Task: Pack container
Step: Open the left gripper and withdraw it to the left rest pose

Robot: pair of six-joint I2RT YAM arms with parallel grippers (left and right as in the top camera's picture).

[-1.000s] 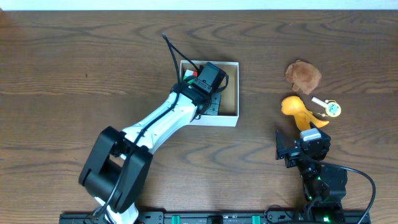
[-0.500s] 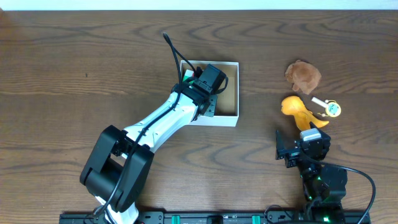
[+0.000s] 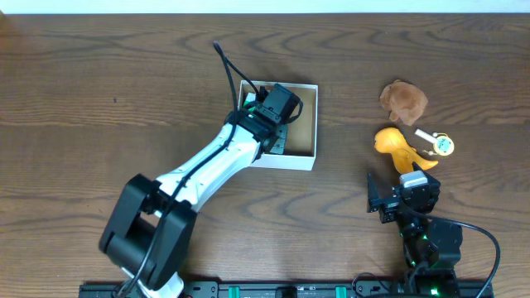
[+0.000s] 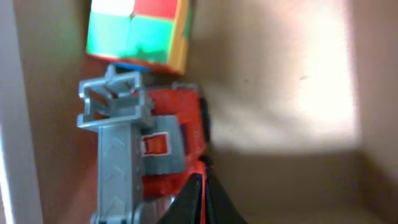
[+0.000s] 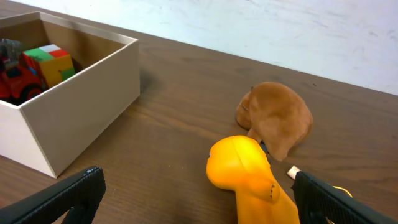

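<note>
1. Overhead: container [image 3: 290,158] sits on worktop [image 3: 124,83]; left gripper [image 4: 200,198] inside it.
2. Left wrist: tips together beside red truck [image 4: 180,134]; truck label too blurred to read.
3. Right gripper [image 5: 196,186]: spread wide.

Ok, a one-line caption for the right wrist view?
Open right gripper faces orange toy and brown plush; container holds truck and cube.

Robotics lab bench: left arm [image 3: 207,161] and right arm [image 3: 414,207] at a wood-grain table [image 3: 83,83], white wall [image 5: 280,31] behind.
</note>
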